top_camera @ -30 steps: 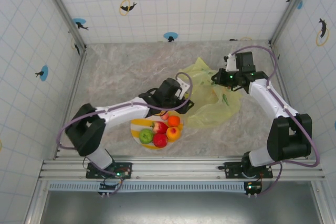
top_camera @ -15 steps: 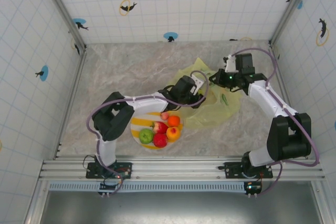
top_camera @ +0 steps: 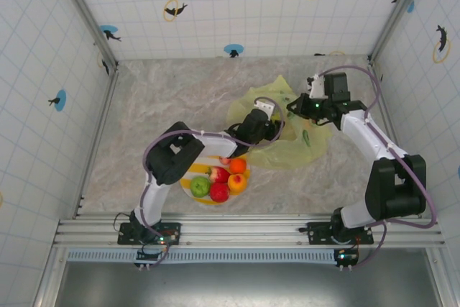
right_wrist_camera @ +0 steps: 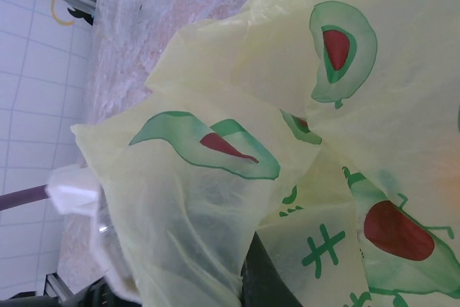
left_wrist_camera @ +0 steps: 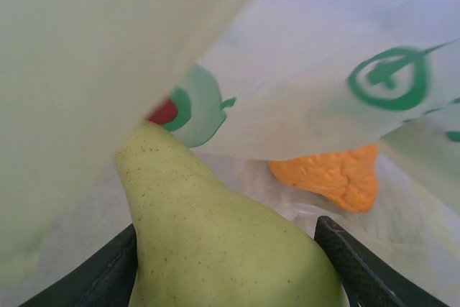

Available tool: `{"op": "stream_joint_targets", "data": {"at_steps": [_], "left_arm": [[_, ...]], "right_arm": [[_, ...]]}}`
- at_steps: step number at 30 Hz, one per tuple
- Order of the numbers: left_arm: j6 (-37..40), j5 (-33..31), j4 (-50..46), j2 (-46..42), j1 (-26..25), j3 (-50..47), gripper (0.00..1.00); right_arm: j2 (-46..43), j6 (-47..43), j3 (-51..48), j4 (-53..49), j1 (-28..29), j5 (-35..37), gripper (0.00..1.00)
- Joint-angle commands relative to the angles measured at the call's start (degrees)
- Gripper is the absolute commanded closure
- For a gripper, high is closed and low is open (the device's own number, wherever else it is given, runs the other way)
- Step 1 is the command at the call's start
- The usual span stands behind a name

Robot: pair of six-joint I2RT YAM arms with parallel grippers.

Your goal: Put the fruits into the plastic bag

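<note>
In the left wrist view a pale green pear-shaped fruit [left_wrist_camera: 215, 228] sits between my left gripper's [left_wrist_camera: 226, 253] dark fingers [left_wrist_camera: 348, 264], which are shut on it. It is inside the plastic bag [left_wrist_camera: 338, 41], where an orange fruit [left_wrist_camera: 334, 174] lies ahead. From above, the left gripper [top_camera: 267, 127] is inside the mouth of the yellow-green plastic bag [top_camera: 305, 145]. My right gripper [top_camera: 297, 108] is shut on the bag's raised far edge, with fabric [right_wrist_camera: 215, 199] draped over its finger [right_wrist_camera: 262, 278]. Several fruits stay on the plate: green [top_camera: 200, 187], red [top_camera: 219, 193], orange [top_camera: 237, 165].
The striped plate [top_camera: 188, 170] lies at the front centre, just left of the bag. The left arm [top_camera: 215, 138] stretches over the plate's far rim. Tiled walls and metal posts [top_camera: 97, 41] enclose the marble table [top_camera: 165, 98]. Bare room lies at the back left.
The left arm has swung right from above the plate, carrying the green fruit into the bag. The bag's mouth now stands up wider around it. The right gripper has stayed in place.
</note>
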Motion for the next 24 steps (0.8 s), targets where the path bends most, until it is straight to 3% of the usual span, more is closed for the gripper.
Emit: {"op": "stream_joint_targets", "data": {"at_steps": [1, 9, 19, 24], "left_arm": [[-2.32, -1.17, 5.32, 2.01, 0.25, 2.3, 0.38], [-0.87, 1.78, 3.93, 0.5, 0.54, 2.11, 0.22], [0.08, 6.97, -2.21, -9.98, 1.41, -3.66, 0.21], [1.16, 12.87, -7.29, -16.7, 2.71, -7.8, 0.22]], "right_arm": [[0.98, 0.17, -0.55, 1.76, -0.66, -1.38, 0.95], [1.55, -0.35, -1.13, 1.75, -1.83, -2.02, 0.95], [1.47, -2.76, -1.58, 0.99, -3.71, -1.41, 0.95], [1.82, -3.97, -1.47, 0.7, -3.97, -1.44, 0.95]]}}
